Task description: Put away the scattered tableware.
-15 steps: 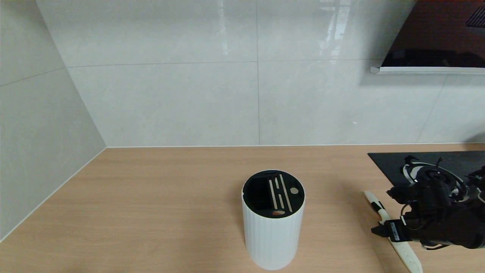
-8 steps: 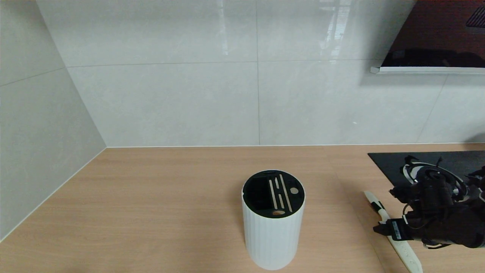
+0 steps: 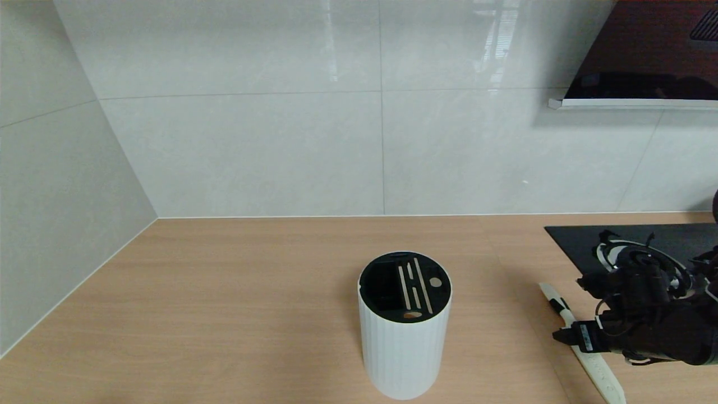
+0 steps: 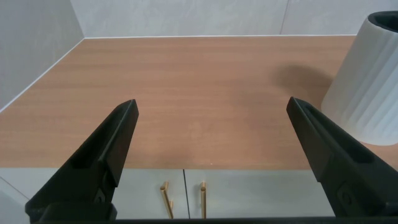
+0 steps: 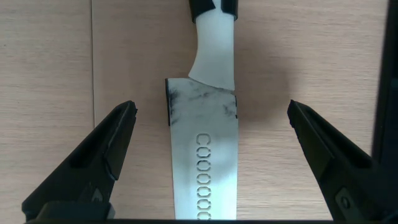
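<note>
A white knife with a marbled blade [image 3: 599, 371] lies flat on the wooden counter [image 3: 252, 292] at the right, handle pointing toward the wall. My right gripper [image 3: 575, 336] hovers over its middle, open. In the right wrist view the blade [image 5: 202, 155] lies between the spread fingers [image 5: 118, 137] without touching them. A white ribbed knife holder [image 3: 404, 348] with a black slotted top stands left of the knife. My left gripper [image 4: 211, 109] is open and holds nothing; it sits at the counter's front edge, with the holder [image 4: 367, 81] off to one side.
A black cooktop [image 3: 578, 238] with a burner grate [image 3: 617, 252] lies just beyond the knife, and a range hood [image 3: 645, 56] hangs above it. Tiled walls close the back and left. Cabinet doors with gold handles [image 4: 165, 196] sit below the counter edge.
My right gripper has shifted very slightly over the knife. The knife and the holder have not moved.
</note>
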